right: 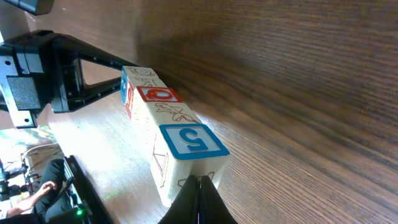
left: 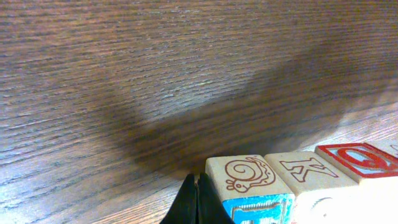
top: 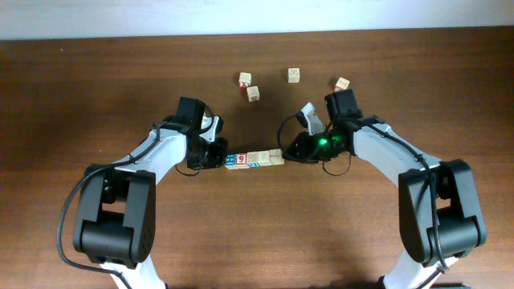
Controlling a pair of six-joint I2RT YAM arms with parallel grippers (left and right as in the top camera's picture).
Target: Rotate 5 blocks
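Left gripper is pinched shut on nothing, its tips at the left end of the row of blocks. Its wrist view crops the lower part of the fingers, so whether they press the end cube or stop just beside it cannot be told. That cube, the snail block, shows a brown snail outline and a blue-printed face cut by the frame edge. Beside it sits the K block, then a red-printed cube cropped at the right.

Overhead, the row lies near the middle of the table between both grippers, cubes face to face. Their seams blur, so the count is hard to fix. Its long axis runs left to right, the right end a touch nearer the far edge.

At that end the blue 5 block has its numeral upside down in the wrist view. Below it the right gripper is closed and empty — contact is again cropped.

Four loose cubes lie apart, toward the far edge.
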